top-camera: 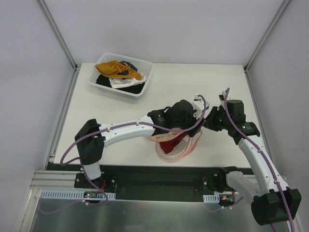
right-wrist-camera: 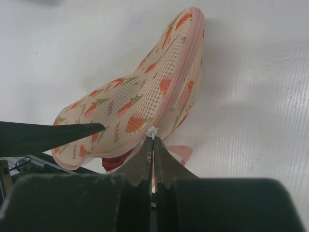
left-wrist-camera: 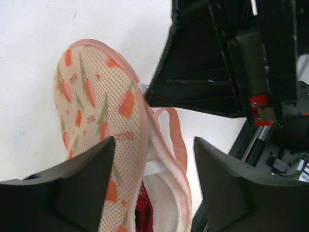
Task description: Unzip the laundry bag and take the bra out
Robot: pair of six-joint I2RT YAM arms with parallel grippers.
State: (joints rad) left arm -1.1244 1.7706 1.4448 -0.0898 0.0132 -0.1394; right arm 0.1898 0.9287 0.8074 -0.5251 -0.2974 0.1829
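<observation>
Two soft things to deal with. The laundry bag (top-camera: 177, 147) sits on the worktop (top-camera: 193, 82) by the near edge, part unzipped. It looks like light floppy mesh, so I'd grab its firmer rim. The dark red bra (left-wrist-camera: 142, 212) pokes out of the gap, limp fabric, so pinch an edge. Left hand (left-wrist-camera: 153, 145) gapes wide around the rim, holding nothing. Right hand (right-wrist-camera: 153, 140) is clamped tight on the white zipper pull (right-wrist-camera: 153, 131).

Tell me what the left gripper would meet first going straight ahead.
The bag: its mesh shell and pink rim lie between the left gripper's open fingers and just ahead. The right gripper is further on, off to one side; depth is unclear.
</observation>
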